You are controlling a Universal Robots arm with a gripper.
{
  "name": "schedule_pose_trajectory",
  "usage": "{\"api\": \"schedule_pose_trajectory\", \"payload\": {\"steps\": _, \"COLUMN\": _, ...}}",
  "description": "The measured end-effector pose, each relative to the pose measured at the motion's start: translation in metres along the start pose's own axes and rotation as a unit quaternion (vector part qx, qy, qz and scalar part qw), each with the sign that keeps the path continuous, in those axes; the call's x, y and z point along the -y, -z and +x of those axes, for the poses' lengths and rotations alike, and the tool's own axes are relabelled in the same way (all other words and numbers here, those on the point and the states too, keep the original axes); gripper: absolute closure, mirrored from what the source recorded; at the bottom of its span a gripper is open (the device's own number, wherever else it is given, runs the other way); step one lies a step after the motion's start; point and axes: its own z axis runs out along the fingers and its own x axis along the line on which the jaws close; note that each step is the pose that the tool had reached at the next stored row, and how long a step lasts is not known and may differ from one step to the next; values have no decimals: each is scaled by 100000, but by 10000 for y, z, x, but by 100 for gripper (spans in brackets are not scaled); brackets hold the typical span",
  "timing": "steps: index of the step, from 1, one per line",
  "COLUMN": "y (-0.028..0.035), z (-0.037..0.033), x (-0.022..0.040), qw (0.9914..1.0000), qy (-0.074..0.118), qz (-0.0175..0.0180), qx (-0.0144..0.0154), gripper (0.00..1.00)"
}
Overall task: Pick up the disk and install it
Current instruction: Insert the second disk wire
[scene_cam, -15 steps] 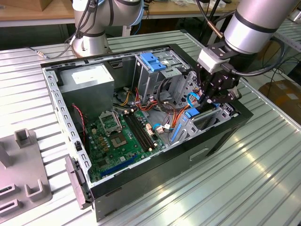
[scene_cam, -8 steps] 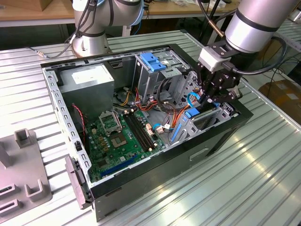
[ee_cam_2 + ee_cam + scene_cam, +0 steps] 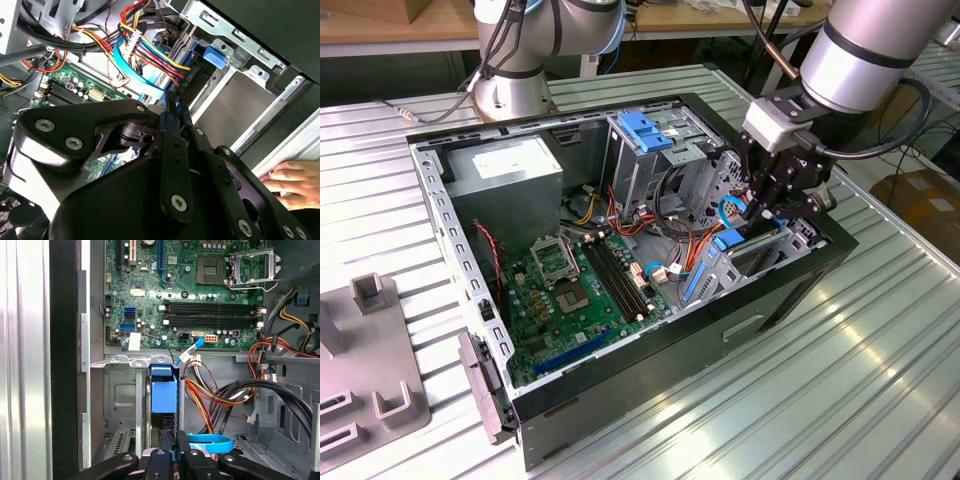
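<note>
The disk (image 3: pixel 164 395) stands on edge in the drive bay at the case's front corner, and its blue bracket shows from above. In the exterior view, the disk's blue bracket (image 3: pixel 728 240) sits low in the bay on that view's right. My gripper (image 3: pixel 175 447) hangs right over the bay with its black fingers (image 3: pixel 161 460) closed together. The fingertips are at the bracket's near end, and I cannot tell whether they pinch it. In the exterior view the gripper (image 3: pixel 768 208) reaches down into the case, and the second wrist view has the gripper (image 3: pixel 174 102) among the cables.
The open computer case (image 3: pixel 650 400) lies on a ribbed metal table. It holds a green motherboard (image 3: pixel 570 290), a grey power supply (image 3: pixel 505 165), a metal cage with a blue top (image 3: pixel 645 130) and bundled wires (image 3: pixel 220 395). A hand (image 3: pixel 290 182) rests outside the case wall. A grey fixture (image 3: pixel 370 370) stands at the exterior view's left.
</note>
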Motion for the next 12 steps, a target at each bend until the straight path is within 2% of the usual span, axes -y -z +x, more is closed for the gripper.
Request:
{"api": "schedule_pose_trajectory", "payload": {"steps": 2, "y": 1, "z": 17, "x": 1, "qw": 99998, "qy": -114, "qz": 8, "qx": 677, "gripper": 84}}
{"api": "schedule_pose_trajectory", "payload": {"steps": 11, "y": -2, "z": 44, "x": 1, "qw": 99997, "qy": -162, "qz": 8, "qx": 783, "gripper": 84}}
{"api": "schedule_pose_trajectory", "payload": {"steps": 12, "y": -13, "z": 44, "x": 1, "qw": 99991, "qy": -186, "qz": 9, "qx": 1333, "gripper": 84}}
